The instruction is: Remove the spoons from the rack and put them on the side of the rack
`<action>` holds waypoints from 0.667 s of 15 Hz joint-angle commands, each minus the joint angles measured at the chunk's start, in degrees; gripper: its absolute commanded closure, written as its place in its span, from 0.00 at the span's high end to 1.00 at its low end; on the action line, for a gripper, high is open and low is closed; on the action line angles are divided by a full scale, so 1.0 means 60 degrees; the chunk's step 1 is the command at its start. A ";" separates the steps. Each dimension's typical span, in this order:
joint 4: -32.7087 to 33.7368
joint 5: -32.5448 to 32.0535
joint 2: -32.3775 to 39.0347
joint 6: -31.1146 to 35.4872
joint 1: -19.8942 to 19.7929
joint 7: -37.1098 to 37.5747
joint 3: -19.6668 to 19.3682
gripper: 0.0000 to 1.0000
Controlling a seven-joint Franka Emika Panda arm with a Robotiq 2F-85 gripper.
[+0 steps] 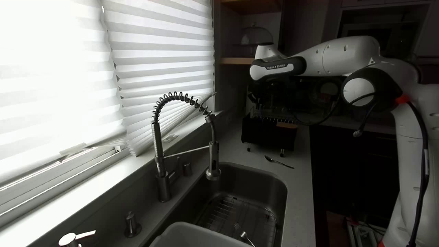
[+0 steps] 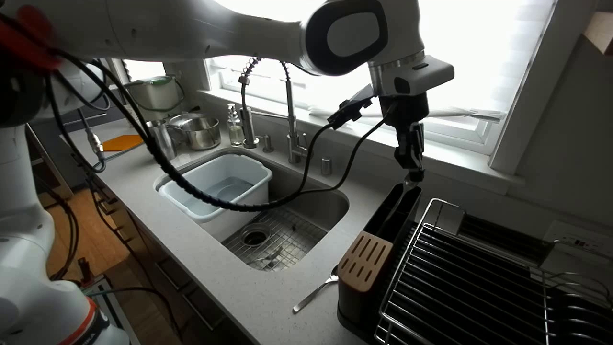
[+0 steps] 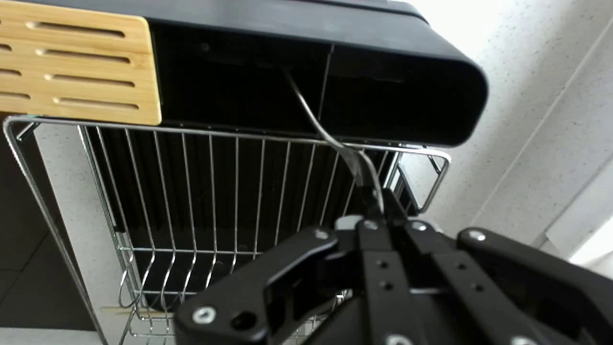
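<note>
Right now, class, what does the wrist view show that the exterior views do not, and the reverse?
Only the wrist view makes out what looks like a thin divider across the rack. Only the exterior views show a spoon lying on the counter, the coiled faucet and the sink. Shared: the rack, its wooden top and the counter.

Your arm (image 1: 408, 144) stands upright, then bends over; its forearm (image 1: 346, 56) lies close to level. The wrist (image 2: 416, 76) faces downward. Below it, the hand (image 2: 414, 174) hangs near vertical, slightly tilted, as you see in an exterior view. In the wrist view, observe its fingers (image 3: 376, 268), pinched close together at their ends.
</note>
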 commanded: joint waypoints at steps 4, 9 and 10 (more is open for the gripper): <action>-0.0651 -0.0576 -0.1286 0.0820 0.0265 -0.0122 0.0035 0.01; -0.0806 -0.0629 -0.1985 0.0653 0.0412 -0.0306 0.0145 0.01; -0.0867 -0.0656 -0.2126 0.0567 0.0453 -0.0339 0.0171 0.01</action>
